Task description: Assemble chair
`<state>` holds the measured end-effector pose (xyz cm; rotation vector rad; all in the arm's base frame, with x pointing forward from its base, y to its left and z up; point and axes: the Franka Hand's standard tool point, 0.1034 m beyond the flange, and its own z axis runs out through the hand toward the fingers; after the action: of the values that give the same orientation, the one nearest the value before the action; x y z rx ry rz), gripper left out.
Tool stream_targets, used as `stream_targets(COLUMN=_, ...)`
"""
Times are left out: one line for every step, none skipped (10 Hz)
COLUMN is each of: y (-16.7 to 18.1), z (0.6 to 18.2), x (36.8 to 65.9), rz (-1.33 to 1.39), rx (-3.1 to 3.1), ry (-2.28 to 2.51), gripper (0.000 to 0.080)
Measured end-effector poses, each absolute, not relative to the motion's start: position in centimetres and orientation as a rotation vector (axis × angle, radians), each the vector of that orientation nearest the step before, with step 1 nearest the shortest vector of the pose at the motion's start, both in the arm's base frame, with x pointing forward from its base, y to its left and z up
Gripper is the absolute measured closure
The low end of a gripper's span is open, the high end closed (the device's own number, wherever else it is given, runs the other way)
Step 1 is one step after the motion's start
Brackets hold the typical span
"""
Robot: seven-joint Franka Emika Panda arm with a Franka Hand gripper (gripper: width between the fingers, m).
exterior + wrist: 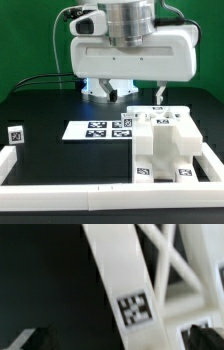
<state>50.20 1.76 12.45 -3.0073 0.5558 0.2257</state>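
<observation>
Exterior view: fingers [159, 96] spread wide, nothing held, hovering just above far side of chair [165, 145]. Chair sits on surface [40, 105] at exterior view's right. Wrist view: tagged strut [125, 286] runs lengthwise btwn fingers.

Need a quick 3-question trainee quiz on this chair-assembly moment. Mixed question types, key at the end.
1. True or false: the small white tagged block near the exterior view's left edge touches the blocky white plastic chair assembly.
2. In the exterior view, where does the thin flat white marker board lie relative to the chair assembly? A) on its left, B) on top of it, C) on its right.
3. In one word, is the claw open or shut?

Key: 1 false, as bare black table separates them; 2 A; 3 open.
</observation>
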Motion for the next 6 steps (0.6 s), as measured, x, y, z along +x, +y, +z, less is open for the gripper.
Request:
stream_targets(y=1.9, z=12.7, x=48.6, rz=0.245, rx=-2.990, ry=0.557, gripper=0.0151)
stream_targets(y=1.9, z=13.0, x=47.4, rz=0.250, rx=-2.994, ry=0.502, gripper=0.0151)
stream_targets(y=1.6, z=13.8, x=48.3, rz=0.189, rx=-3.054, ry=0.365, gripper=0.0151)
stream_targets(y=1.8, z=13.7, x=48.4, rz=0.181, rx=-3.052, ry=0.370, gripper=0.0151)
stream_targets(y=1.7, z=13.6, x=48.4, rz=0.183, rx=-3.052, ry=0.371, gripper=0.0151)
stream_targets(y=1.8, z=13.6, x=48.1, rz=0.189, rx=-3.050, ry=0.373, gripper=0.0151)
